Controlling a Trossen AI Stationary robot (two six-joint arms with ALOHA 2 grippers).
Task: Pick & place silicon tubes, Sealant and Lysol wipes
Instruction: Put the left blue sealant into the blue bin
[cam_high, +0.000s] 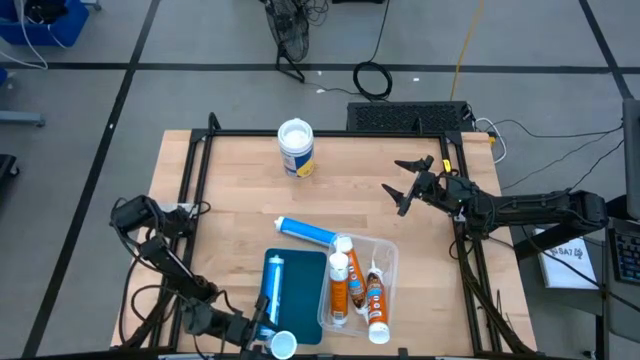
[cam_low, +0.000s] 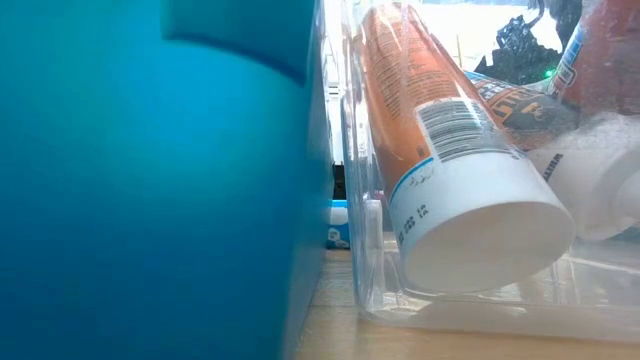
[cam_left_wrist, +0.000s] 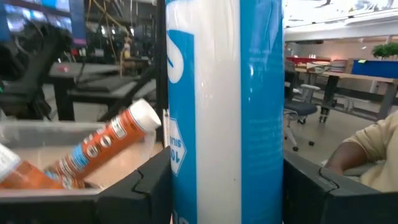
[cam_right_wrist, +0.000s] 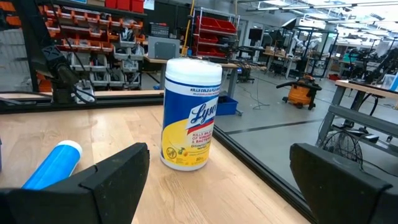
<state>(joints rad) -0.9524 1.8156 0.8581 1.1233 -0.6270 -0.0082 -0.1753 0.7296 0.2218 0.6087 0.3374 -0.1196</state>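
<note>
The left pincer is clamped on a blue-and-white tube, fingers pinching its barrel from both sides, and the tube is upright in that grip at the near edge of a blue pad lying on the surface. Just beside this pincer sits the clear tray with orange sealant tubes already lying inside. Another blue tube lies on the wood ahead of the tray, between the two arms. Over on the other side, the right pincer hovers with its fingers spread wide, nothing between them, and straight ahead of it stands the Lysol wipes, upright and well apart from the fingers, near the far rail of the surface. That canister looks stiff-walled and fairly light, I'd judge, but fat and glossy-labelled, so slippery; the spread fingers look only just wide enough for it. Best hold is probably low to mid body, square across the widest line, under the white lid, since a high pinch may tip it. The tubes look rigid and round, likely to roll once released. Room is generous: bare wood lies between the right pincer and the canister, though the black frame sits close behind this arm; the tray's thin walls are well clear of the way in.
</note>
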